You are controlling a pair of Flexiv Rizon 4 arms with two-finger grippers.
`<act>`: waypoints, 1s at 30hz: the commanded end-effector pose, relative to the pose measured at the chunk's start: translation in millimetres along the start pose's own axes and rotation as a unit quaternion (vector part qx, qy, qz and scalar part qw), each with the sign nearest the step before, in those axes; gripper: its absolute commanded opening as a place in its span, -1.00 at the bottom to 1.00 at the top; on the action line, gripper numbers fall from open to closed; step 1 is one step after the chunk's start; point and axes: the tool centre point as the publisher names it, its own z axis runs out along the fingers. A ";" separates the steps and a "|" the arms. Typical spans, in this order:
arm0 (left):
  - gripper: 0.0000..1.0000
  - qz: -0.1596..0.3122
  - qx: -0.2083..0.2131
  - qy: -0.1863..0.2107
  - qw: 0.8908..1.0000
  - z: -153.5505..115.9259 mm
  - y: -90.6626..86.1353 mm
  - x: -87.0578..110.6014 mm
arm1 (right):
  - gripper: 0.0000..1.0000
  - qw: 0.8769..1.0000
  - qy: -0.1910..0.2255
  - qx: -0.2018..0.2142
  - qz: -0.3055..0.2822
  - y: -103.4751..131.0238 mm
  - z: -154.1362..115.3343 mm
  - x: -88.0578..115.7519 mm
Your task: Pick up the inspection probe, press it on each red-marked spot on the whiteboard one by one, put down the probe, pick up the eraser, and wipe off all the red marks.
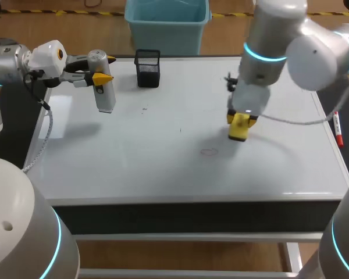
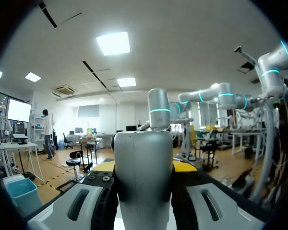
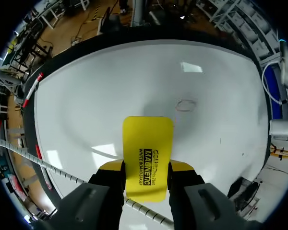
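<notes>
Showing only faintly, a ring-shaped mark [image 3: 186, 105] lies ahead of the eraser [image 3: 147, 158].

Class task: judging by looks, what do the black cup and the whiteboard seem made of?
Black cup: probably matte wire mesh, since its walls show a fine see-through grid. Whiteboard: a smooth, glossy coated panel, it seems; it shows bright reflections.

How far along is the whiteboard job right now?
Done: the whiteboard looks mostly free of red. In hand: the right gripper holds the eraser over it; the left gripper holds the probe, not yet put down. Left: wiping one faint ring mark ahead of the eraser.
</notes>
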 end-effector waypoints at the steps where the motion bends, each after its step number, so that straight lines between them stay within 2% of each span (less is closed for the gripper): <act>1: -1.00 0.000 0.001 0.001 1.000 0.1 -0.5 -1.0 | -1.00 0.999 0.031 0.006 -0.004 22.2 -5.1 -33.7; 7: -1.00 0.000 0.001 0.001 1.000 0.1 -0.5 -1.0 | -1.00 0.999 0.043 -0.001 -0.005 43.1 0.2 -69.3; 14: -1.00 0.000 0.001 0.001 1.000 0.1 -0.5 -1.0 | -1.00 0.997 0.066 -0.028 0.017 57.9 10.8 -90.6; 16: -1.00 0.000 0.001 0.001 1.000 0.1 -0.5 -1.0 | -1.00 0.998 0.060 -0.029 0.000 60.6 16.1 -93.9; 23: -1.00 0.000 0.001 0.001 1.000 0.1 -0.5 -1.0 | -1.00 0.998 0.054 -0.028 -0.006 62.1 29.9 -99.0; 25: -1.00 0.000 0.001 0.001 1.000 0.1 -0.5 -1.0 | -1.00 0.998 0.058 -0.018 -0.003 64.4 30.0 -99.0; 27: -1.00 0.000 0.001 0.001 1.000 0.1 -0.5 -1.0 | -1.00 0.999 0.044 -0.020 -0.006 66.9 30.6 -98.0; 28: -1.00 0.000 0.001 0.001 1.000 0.1 -0.5 -1.0 | -1.00 0.998 0.054 -0.011 -0.002 67.7 31.3 -96.9; 30: -1.00 0.000 0.001 0.001 1.000 0.1 -0.5 -1.0 | -1.00 0.999 0.046 -0.018 -0.005 69.2 33.9 -95.6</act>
